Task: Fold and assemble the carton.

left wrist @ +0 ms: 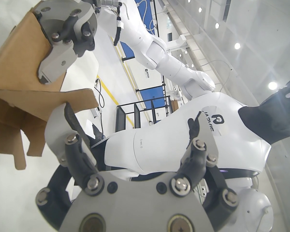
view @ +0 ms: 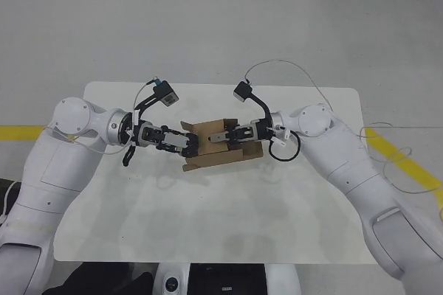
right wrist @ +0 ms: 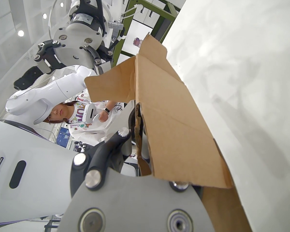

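A brown carton (view: pixel 223 150) is held up, partly unfolded, well above the middle of the white table (view: pixel 280 221), its flaps standing up. My right gripper (view: pixel 221 137) is shut on one upright wall of the carton (right wrist: pixel 169 121); one finger lies on the wall's outer face (left wrist: pixel 55 63) and the other is hidden behind the cardboard. At the carton's other end my left gripper (left wrist: pixel 133 121) is open wide. One of its fingers (left wrist: pixel 71 119) touches the edge of a side flap (left wrist: pixel 70 97), and nothing sits between the two fingers.
The table's edges lie well away from the carton on all sides. A yellow floor line (view: pixel 7 133) runs past the table. Loose cables (view: pixel 295 70) arc over the right arm.
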You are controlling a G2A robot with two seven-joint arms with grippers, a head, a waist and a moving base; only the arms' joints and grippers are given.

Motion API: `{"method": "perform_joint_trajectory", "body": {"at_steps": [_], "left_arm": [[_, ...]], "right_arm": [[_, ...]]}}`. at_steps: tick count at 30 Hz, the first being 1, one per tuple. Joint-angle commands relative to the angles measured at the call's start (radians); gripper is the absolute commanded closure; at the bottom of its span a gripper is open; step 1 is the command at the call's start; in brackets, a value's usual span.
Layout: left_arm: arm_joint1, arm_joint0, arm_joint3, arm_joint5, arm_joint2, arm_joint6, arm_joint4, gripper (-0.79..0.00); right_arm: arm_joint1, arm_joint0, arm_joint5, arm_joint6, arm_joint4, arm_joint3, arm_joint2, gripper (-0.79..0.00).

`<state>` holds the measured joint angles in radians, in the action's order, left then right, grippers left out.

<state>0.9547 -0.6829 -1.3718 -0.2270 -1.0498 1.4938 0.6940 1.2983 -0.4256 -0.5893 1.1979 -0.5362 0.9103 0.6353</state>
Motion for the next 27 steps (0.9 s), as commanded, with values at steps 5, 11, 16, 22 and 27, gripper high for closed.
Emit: {"method": "perform_joint_trajectory", "body": {"at_steps": [5, 11, 16, 22, 27], "left_arm": [[0.005, 0.005, 0.011, -0.023, 0.009, -0.05, -0.056, -0.785], [0.006, 0.0, 0.001, -0.038, 0.006, -0.074, -0.095, -0.785], [0.004, -0.006, -0.02, -0.049, -0.002, -0.08, -0.113, -0.785], [-0.002, -0.021, -0.03, -0.046, -0.036, -0.077, -0.101, -0.785], [-0.008, -0.025, -0.025, -0.046, -0.063, -0.08, -0.113, -0.785]], "right_arm": [[0.009, -0.009, 0.001, 0.012, -0.004, 0.01, 0.006, 0.0], [0.015, -0.017, 0.006, 0.017, 0.003, 0.024, 0.014, 0.0], [0.017, -0.022, 0.009, 0.019, 0.015, 0.026, 0.025, 0.0], [0.01, -0.032, 0.005, 0.009, 0.02, 0.012, 0.063, 0.0], [0.0, -0.05, 0.006, 0.011, 0.024, 0.021, 0.095, 0.0]]}}
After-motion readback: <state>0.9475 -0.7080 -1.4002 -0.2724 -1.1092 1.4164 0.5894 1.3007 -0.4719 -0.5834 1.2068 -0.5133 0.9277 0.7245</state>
